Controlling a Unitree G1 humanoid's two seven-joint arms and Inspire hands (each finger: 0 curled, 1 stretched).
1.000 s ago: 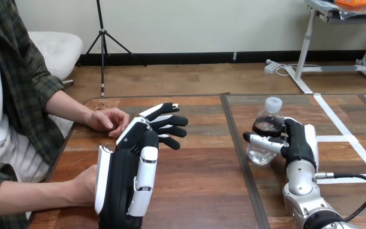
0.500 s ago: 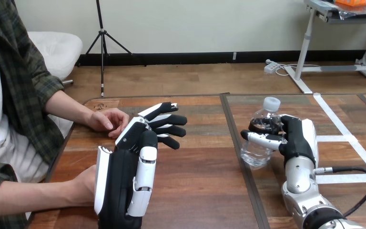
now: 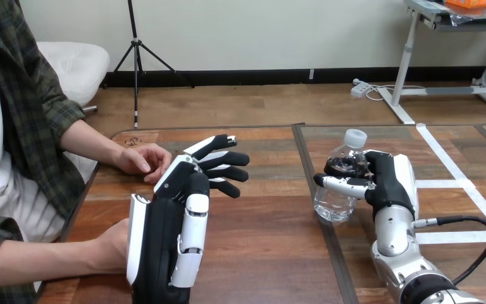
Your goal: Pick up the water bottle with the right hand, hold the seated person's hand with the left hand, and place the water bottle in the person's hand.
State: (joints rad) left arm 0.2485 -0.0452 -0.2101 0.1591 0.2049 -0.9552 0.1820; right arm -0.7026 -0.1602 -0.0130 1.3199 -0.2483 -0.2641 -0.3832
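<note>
Clasping the water bottle (image 3: 333, 204), right of the table's (image 3: 266, 240) middle, with the right hand (image 3: 389, 180) curled round it for carrying across, while posing the left hand (image 3: 183, 190) straight-fingered and empty by the person's nearer hand (image 3: 111, 244) at the left edge, seemingly for taking it.

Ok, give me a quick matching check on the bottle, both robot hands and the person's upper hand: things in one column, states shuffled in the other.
Things:
1. water bottle
2. left hand
3. right hand
4. person's upper hand

States:
A. fingers straight, holding nothing
B. resting near the left edge of the table
C. clear, with a white cap, gripped
D. fingers curled round the bottle

Pairs: 1-C, 2-A, 3-D, 4-B.
</note>
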